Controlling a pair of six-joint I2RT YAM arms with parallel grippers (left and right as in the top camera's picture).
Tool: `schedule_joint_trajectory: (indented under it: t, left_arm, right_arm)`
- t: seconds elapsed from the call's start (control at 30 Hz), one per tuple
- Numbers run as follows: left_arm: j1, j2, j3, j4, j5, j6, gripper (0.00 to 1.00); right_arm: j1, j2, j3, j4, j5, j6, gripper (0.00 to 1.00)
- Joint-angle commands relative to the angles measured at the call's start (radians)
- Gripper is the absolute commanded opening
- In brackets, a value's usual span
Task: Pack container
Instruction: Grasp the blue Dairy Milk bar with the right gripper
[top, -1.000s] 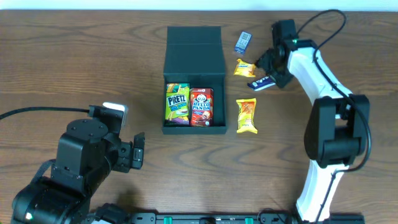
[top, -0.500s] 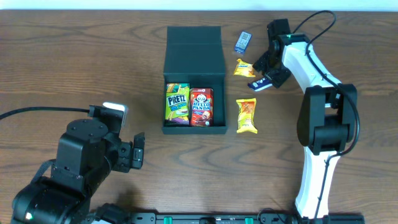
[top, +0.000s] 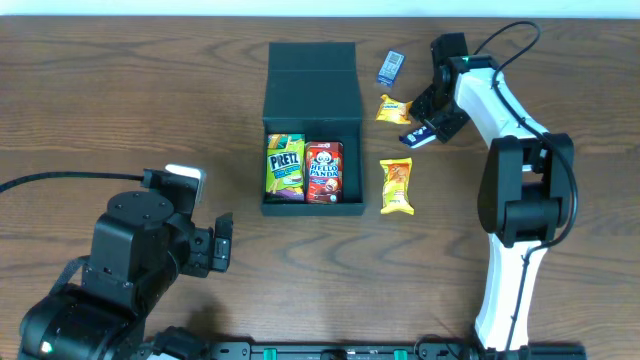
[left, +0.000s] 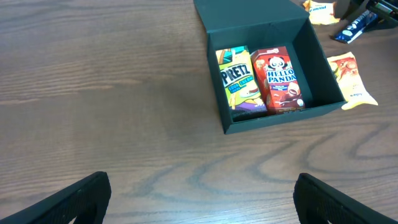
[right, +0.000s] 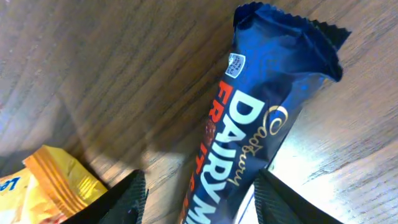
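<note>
The black container (top: 312, 92) lies open at the table's middle back, its lid flap folded away; the left wrist view shows its front wall (left: 283, 117). Inside stand a green Pretz box (top: 285, 167) and a red Hello Panda box (top: 323, 172). A blue Dairy Milk bar (right: 261, 130) lies on the wood right of the container (top: 418, 133). My right gripper (right: 199, 185) is lowered over it, open, a finger on either side of the bar, with a gap still showing on the left side. My left gripper (left: 200, 186) hangs wide open and holds nothing, near the front left.
A yellow packet (top: 393, 109) lies just left of the blue bar, another yellow packet (top: 396, 186) sits by the container's right wall, and a small blue packet (top: 390, 67) rests at the back. The left arm's bulk (top: 130, 270) fills the front left corner.
My right gripper has shifted slightly left and settled over the blue bar, its fingers narrowing around it. The left arm has not moved.
</note>
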Motion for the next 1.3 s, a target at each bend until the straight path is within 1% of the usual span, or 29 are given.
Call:
schedule_joint_trajectory:
  t: [0.0, 0.17, 0.33, 0.57, 0.63, 0.83, 1.03, 1.27]
  left_arm:
    - [0.002, 0.000, -0.003, -0.003, -0.009, -0.004, 0.95]
    - [0.002, 0.000, -0.003, -0.003, -0.010, -0.005, 0.95]
    - [0.002, 0.000, -0.003, -0.003, -0.010, -0.004, 0.95]
    - [0.002, 0.000, -0.003, -0.003, -0.009, -0.004, 0.95]
    - [0.002, 0.000, -0.003, -0.003, -0.010, -0.004, 0.95]
    - [0.002, 0.000, -0.003, -0.003, -0.009, -0.004, 0.95]
    - [0.002, 0.000, -0.003, -0.003, -0.009, -0.004, 0.95]
    - [0.002, 0.000, -0.003, -0.003, -0.010, -0.004, 0.95]
  right_arm:
    - [-0.014, 0.025, 0.019, -0.006, -0.004, 0.006, 0.55]
    - [-0.014, 0.039, 0.019, -0.020, -0.018, 0.006, 0.49]
    - [-0.014, 0.047, 0.019, -0.026, -0.021, 0.006, 0.37]
    - [-0.014, 0.047, 0.019, -0.031, -0.021, 0.004, 0.18]
    - [-0.014, 0.047, 0.019, -0.032, -0.021, -0.006, 0.11]
    - [-0.019, 0.046, 0.019, -0.054, -0.022, -0.017, 0.01]
    - [-0.033, 0.030, 0.031, -0.084, -0.045, -0.038, 0.01]
    - [-0.030, -0.026, 0.133, -0.164, -0.018, -0.139, 0.01]
